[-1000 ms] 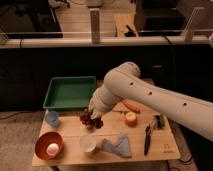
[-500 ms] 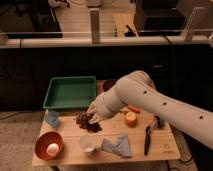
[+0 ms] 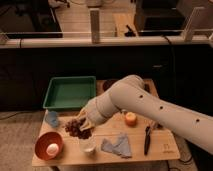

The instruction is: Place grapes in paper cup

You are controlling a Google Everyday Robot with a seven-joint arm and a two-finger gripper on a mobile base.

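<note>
The grapes [image 3: 74, 128], a dark purple-red bunch, hang at the tip of my gripper [image 3: 83, 125], well above the wooden table [image 3: 165, 150] at its front left. The gripper is shut on the grapes, reaching down from the thick white arm [image 3: 145, 107] that crosses the table from the right. The paper cup [image 3: 87, 145], small and white, stands upright below and right of the grapes, near the table's front edge.
An orange bowl [image 3: 48, 145] with a pale round object sits at the front left. A light blue cup [image 3: 52, 118] and a green tray [image 3: 70, 92] are behind it. A blue cloth [image 3: 116, 146], an orange fruit [image 3: 131, 119] and a black tool [image 3: 147, 138] lie to the right.
The gripper and the grapes have moved left and toward the front edge, ending above the paper cup. The arm has swung left across the table.
</note>
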